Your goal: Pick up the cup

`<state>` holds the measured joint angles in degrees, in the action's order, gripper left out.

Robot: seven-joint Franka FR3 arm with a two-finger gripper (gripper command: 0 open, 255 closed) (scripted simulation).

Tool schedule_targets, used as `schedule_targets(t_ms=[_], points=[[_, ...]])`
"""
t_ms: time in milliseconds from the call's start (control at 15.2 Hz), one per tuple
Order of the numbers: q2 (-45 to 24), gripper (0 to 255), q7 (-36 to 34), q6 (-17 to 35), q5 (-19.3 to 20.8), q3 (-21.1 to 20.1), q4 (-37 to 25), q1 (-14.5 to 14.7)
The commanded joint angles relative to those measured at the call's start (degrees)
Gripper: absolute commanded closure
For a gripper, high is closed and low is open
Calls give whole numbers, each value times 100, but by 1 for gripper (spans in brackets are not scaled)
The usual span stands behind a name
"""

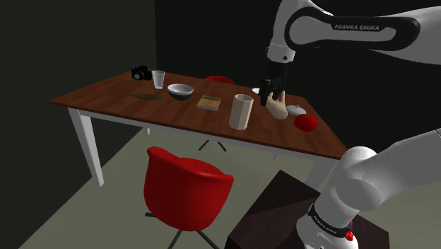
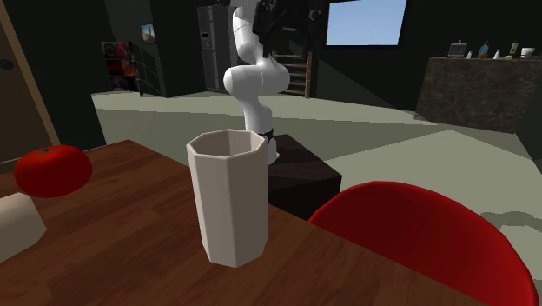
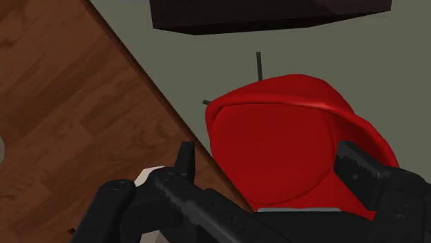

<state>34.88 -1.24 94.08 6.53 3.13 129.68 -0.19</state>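
Note:
The cup [image 1: 241,112] is a tall, pale, faceted tumbler standing upright on the brown wooden table [image 1: 127,99], near the edge that faces the stand. It stands close up in the second exterior view [image 2: 228,196] and looks empty. My black gripper [image 1: 272,92] hangs above the table, up and to the right of the cup in the shoulder view, and touches nothing. In the wrist view the gripper [image 3: 269,172] is open, its fingers [image 3: 360,166] wide apart with nothing between them. A small pale shape [image 3: 148,175] peeks out beside one finger; I cannot tell what it is.
On the table are a clear glass [image 1: 158,78], a black camera [image 1: 140,73], a bowl [image 1: 181,90], a flat book [image 1: 208,102], a beige lump [image 1: 278,107] and a red round fruit [image 1: 306,122]. A red chair [image 1: 185,185] stands by the table, beside the dark stand [image 1: 272,212].

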Motion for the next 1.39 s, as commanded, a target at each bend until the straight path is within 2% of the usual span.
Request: schedule_targets(t_ms=[0, 660, 1188, 1320], points=[[-378, 0, 117, 290, 26, 143, -139, -38], [-2328, 0, 754, 1318, -189, 753, -1240, -175], [-4051, 0, 1359, 1662, -750, 1066, -2681, -379], [-4169, 0, 1396, 1740, -793, 1071, -2721, -404]])
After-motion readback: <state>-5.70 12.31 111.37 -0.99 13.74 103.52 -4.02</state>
